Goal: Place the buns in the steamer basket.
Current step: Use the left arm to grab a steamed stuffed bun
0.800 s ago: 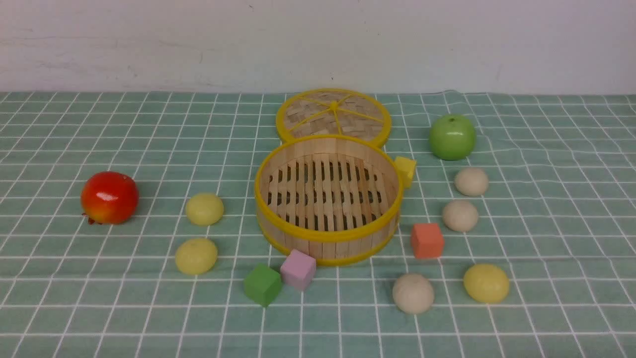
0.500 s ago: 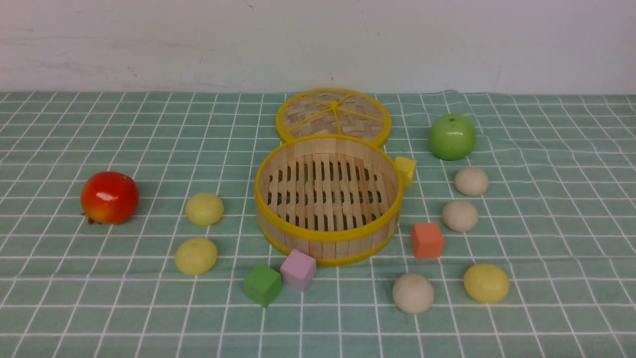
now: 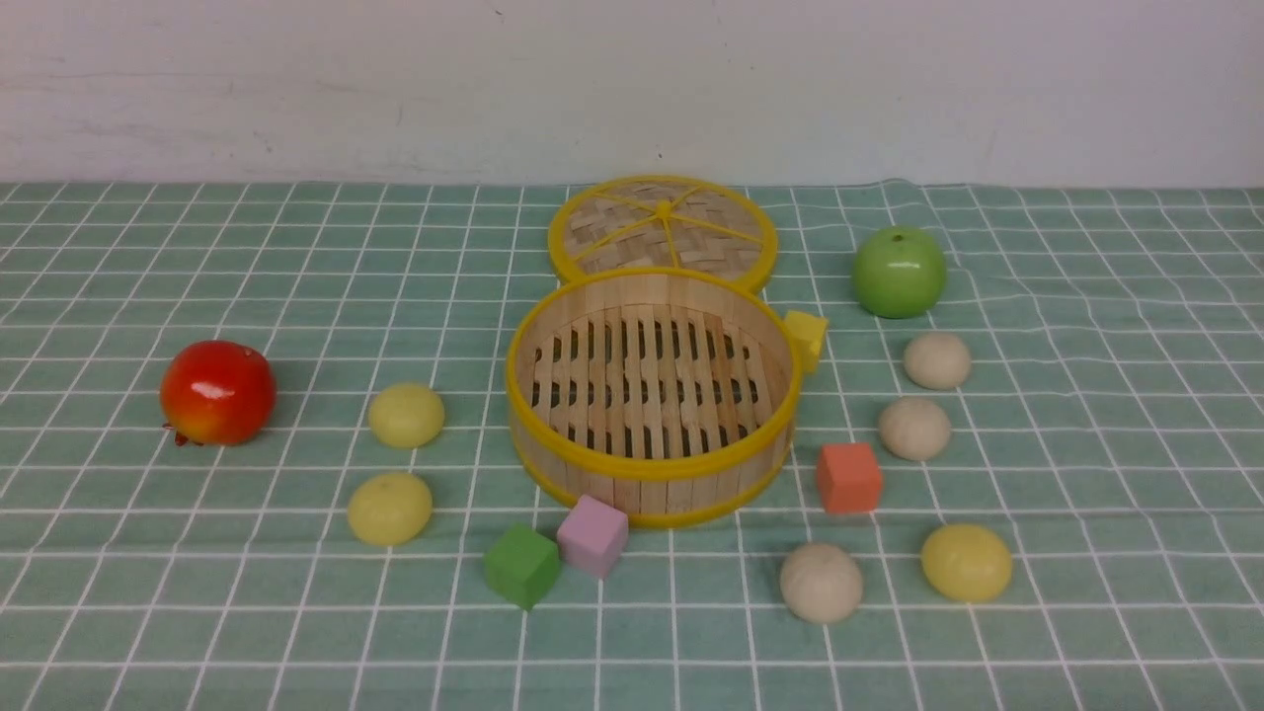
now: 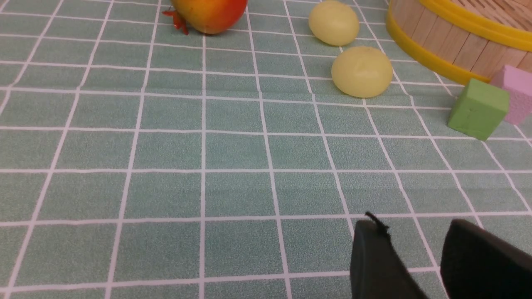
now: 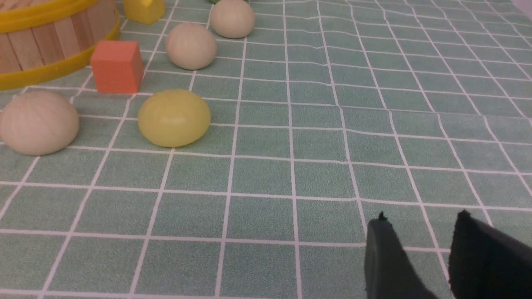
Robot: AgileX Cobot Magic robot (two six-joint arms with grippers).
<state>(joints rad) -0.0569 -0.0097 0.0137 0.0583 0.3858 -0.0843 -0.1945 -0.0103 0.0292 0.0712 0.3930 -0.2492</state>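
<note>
The steamer basket (image 3: pixel 647 474) stands empty in the middle of the checked cloth. Two pale yellow buns (image 3: pixel 406 415) (image 3: pixel 389 509) lie left of it. Right of it lie two cream buns (image 3: pixel 936 359) (image 3: pixel 914 428); nearer the front lie a cream bun (image 3: pixel 821 582) and a yellow bun (image 3: pixel 966 562). Neither arm shows in the front view. My left gripper (image 4: pixel 415 226) hovers open and empty over bare cloth, well short of the nearer yellow bun (image 4: pixel 361 71). My right gripper (image 5: pixel 422 220) is open and empty too, apart from the yellow bun (image 5: pixel 173 118).
The woven lid (image 3: pixel 662 230) lies behind the basket. A green apple (image 3: pixel 899 272) sits back right, a red pomegranate (image 3: pixel 217 391) at the left. Foam cubes ring the basket: yellow (image 3: pixel 807 338), orange (image 3: pixel 848 477), pink (image 3: pixel 592 534), green (image 3: pixel 520 565).
</note>
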